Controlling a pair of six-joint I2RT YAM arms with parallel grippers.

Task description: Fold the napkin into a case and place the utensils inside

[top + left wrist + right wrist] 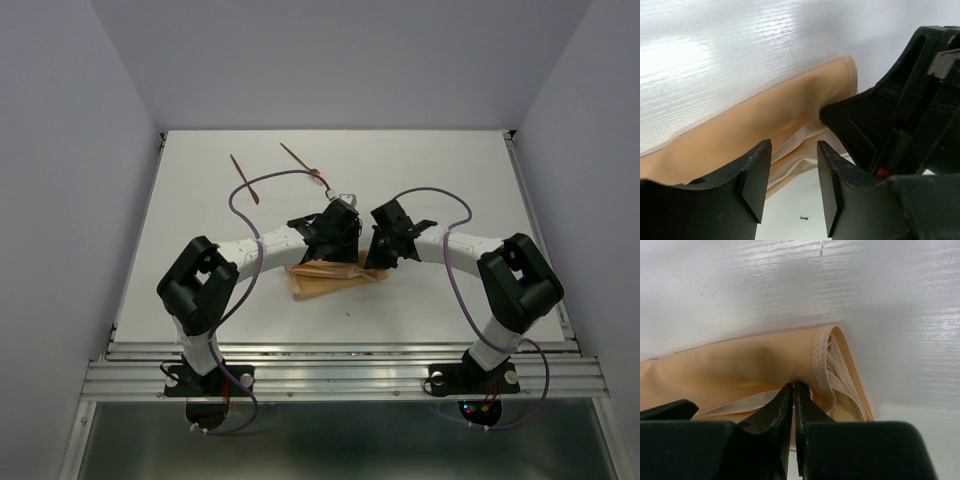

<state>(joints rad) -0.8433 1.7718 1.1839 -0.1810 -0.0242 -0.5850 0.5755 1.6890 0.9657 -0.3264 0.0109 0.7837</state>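
Spread apart, the left fingers (756, 182) hang over the edge of the one folded napkin (740, 130), gripping nothing. Just beside them the right fingers (784, 407) press together, pinching its layered end. Both wrists (335, 228) hide part of it from above. Two utensils (243, 178) lie farther back on the table (450, 180), heads too small to make out.

You have the folded napkin (325, 278) lying on the table (450, 170) near its front middle, between the two arms. The left pincer (792, 165) stands over its middle, the right pincer (793, 390) just beside it at the napkin's right end. Behind, well apart and leftward, the two utensils (243, 177) lie near each other.
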